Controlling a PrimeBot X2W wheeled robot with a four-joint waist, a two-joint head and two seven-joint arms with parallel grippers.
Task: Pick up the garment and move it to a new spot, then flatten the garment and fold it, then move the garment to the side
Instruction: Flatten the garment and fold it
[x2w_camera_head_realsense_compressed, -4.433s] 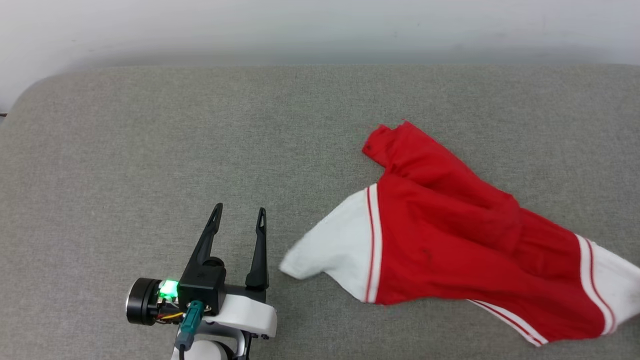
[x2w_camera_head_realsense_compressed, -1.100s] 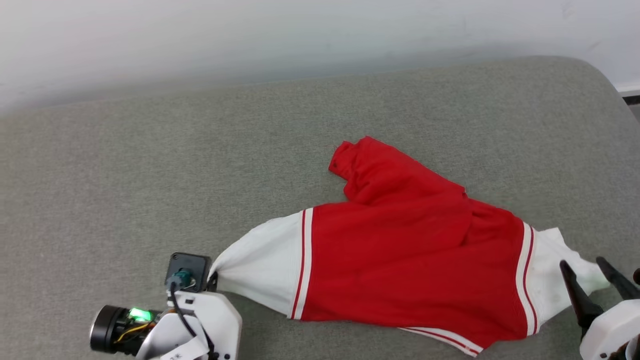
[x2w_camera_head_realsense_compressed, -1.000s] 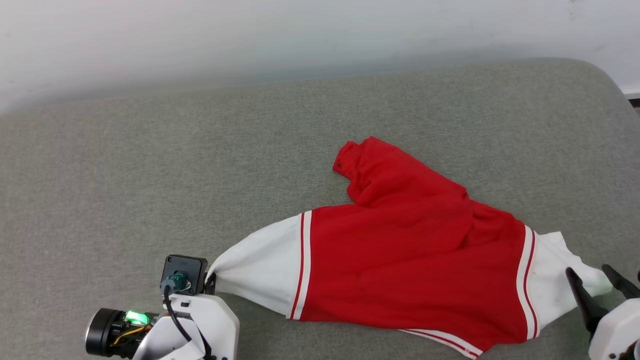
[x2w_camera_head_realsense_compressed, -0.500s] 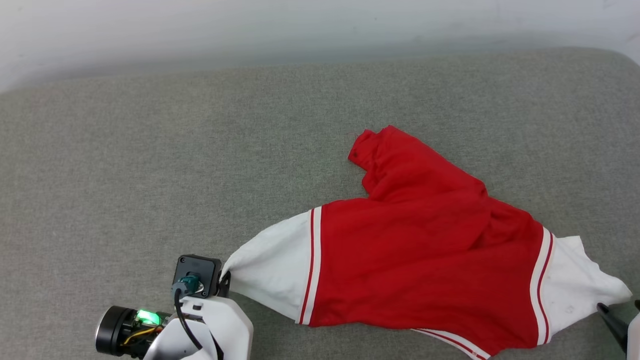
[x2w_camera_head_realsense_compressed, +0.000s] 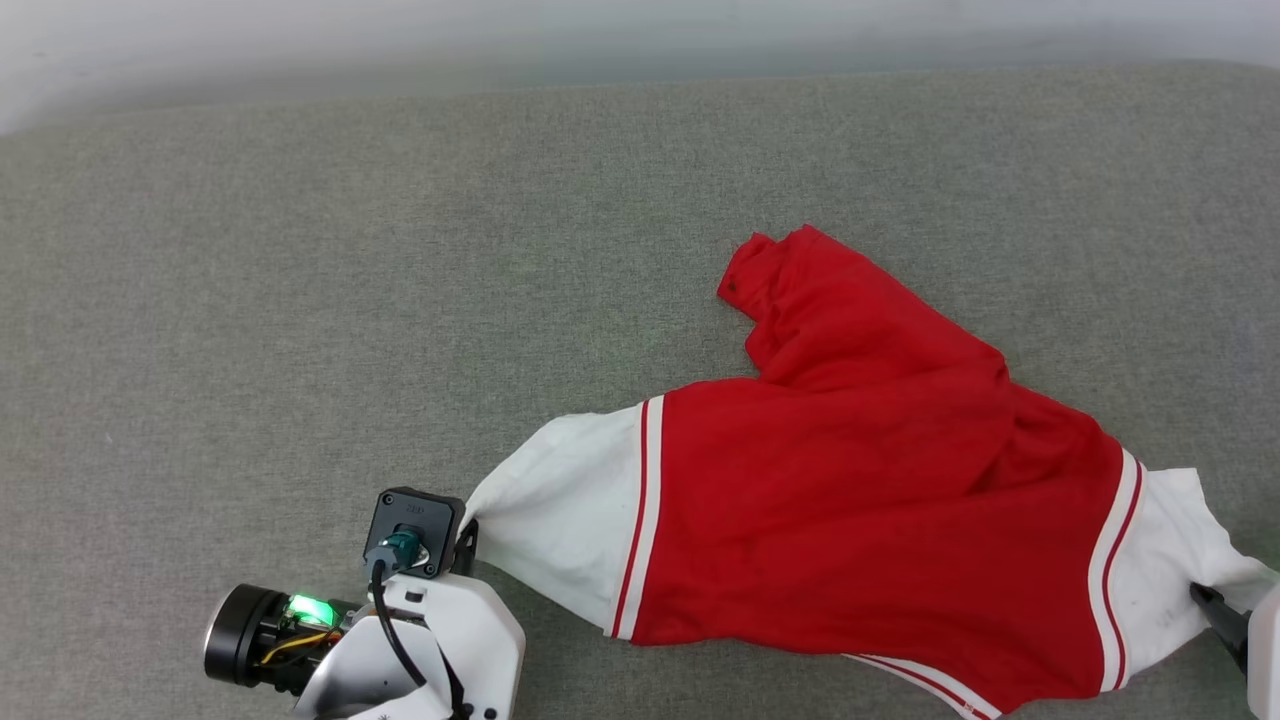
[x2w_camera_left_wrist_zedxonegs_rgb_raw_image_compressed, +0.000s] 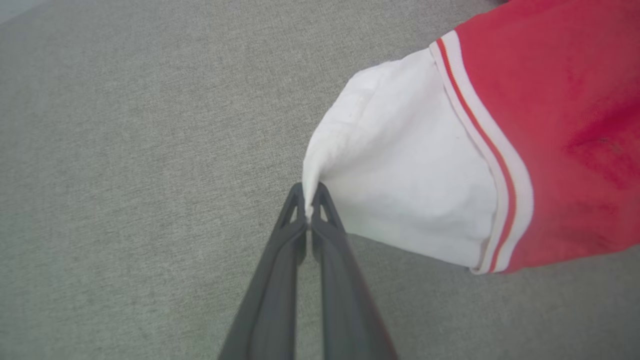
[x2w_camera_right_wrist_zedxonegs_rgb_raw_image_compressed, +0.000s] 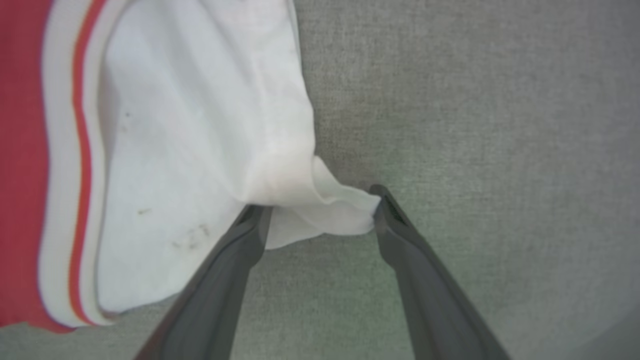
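The garment (x2w_camera_head_realsense_compressed: 860, 510) lies spread on a grey fabric surface, red body in the middle and a white sleeve at each end, with a rumpled red fold toward the back. My left gripper (x2w_camera_left_wrist_zedxonegs_rgb_raw_image_compressed: 309, 194) is shut on the tip of the left white sleeve (x2w_camera_left_wrist_zedxonegs_rgb_raw_image_compressed: 400, 180), which is pulled to a point; in the head view this gripper (x2w_camera_head_realsense_compressed: 466, 528) sits at the lower left. My right gripper (x2w_camera_right_wrist_zedxonegs_rgb_raw_image_compressed: 320, 202) stands open with the tip of the right white sleeve (x2w_camera_right_wrist_zedxonegs_rgb_raw_image_compressed: 200, 125) lying between its fingers. One of its fingers (x2w_camera_head_realsense_compressed: 1216, 614) shows at the right edge.
The grey fabric surface (x2w_camera_head_realsense_compressed: 300, 300) stretches wide to the left of and behind the garment. A pale wall (x2w_camera_head_realsense_compressed: 600, 30) runs along its far edge.
The whole head picture has shifted, so the camera moved. My left gripper has closed on the left sleeve tip, and my right gripper stays open at the right sleeve tip.
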